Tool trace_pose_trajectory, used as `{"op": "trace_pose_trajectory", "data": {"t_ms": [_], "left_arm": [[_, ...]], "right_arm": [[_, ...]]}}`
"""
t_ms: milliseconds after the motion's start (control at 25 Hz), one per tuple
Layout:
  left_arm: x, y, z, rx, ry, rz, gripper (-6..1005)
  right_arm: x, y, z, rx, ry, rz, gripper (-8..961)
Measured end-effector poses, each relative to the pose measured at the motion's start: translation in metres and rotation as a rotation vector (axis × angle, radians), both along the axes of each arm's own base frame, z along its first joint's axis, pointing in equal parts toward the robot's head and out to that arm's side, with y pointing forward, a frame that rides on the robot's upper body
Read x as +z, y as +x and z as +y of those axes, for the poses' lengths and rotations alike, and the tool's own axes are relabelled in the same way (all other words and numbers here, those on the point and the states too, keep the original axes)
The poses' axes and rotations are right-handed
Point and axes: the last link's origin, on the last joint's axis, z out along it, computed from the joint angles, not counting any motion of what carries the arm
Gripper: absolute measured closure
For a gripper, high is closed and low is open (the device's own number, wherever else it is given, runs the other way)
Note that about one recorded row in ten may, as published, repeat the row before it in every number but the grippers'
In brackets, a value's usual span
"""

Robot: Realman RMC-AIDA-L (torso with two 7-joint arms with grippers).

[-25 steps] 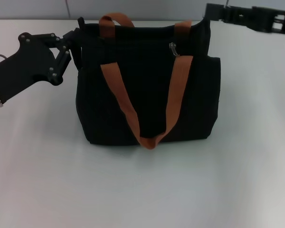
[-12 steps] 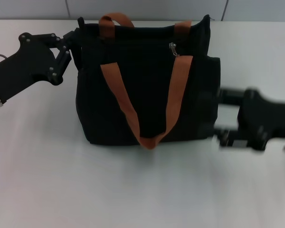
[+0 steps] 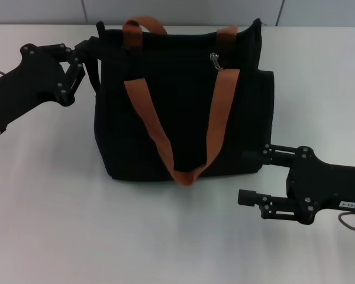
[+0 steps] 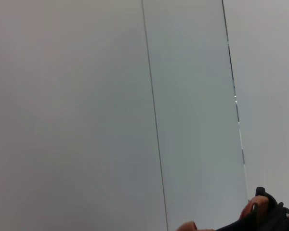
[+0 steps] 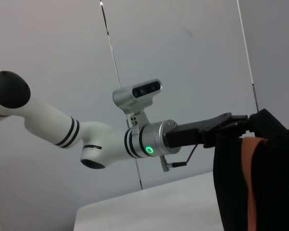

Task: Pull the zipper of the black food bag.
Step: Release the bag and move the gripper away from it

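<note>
Black food bag (image 3: 183, 112): upright on the table (image 3: 77, 225)
Zipper (image 3: 215, 61): near the top edge
Left gripper (image 3: 90, 48): clamped on the bag's corner
Right gripper (image 3: 257, 174): fingers spread, beside the bag

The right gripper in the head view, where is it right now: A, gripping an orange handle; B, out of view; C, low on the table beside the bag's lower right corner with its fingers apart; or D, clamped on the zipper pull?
C: the right gripper sits low by the black food bag, fingers apart, far from the zipper.
</note>
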Motion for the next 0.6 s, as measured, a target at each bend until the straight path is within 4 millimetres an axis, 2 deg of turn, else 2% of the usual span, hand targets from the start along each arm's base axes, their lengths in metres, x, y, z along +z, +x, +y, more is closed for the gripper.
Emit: {"op": "trace_pose_trajectory", "data": {"t_ms": [280,480,600], "left_arm": [[0.003,-0.006,-0.004,0.041,-0.044,-0.028,843],[0.010,-0.008,-0.008,0.052,-0.121,0.005,680],[0.021,-0.008,-0.010,0.052,-0.211,0.043,604]], "right_arm": [[-0.003,0.001,-0.002,-0.003,-0.010,-0.004,246],[-0.004,0.002,-0.002,-0.001,-0.014,-0.014,246],[-0.006,0.002,-0.001,-0.003,-0.009,-0.019,246]]}}
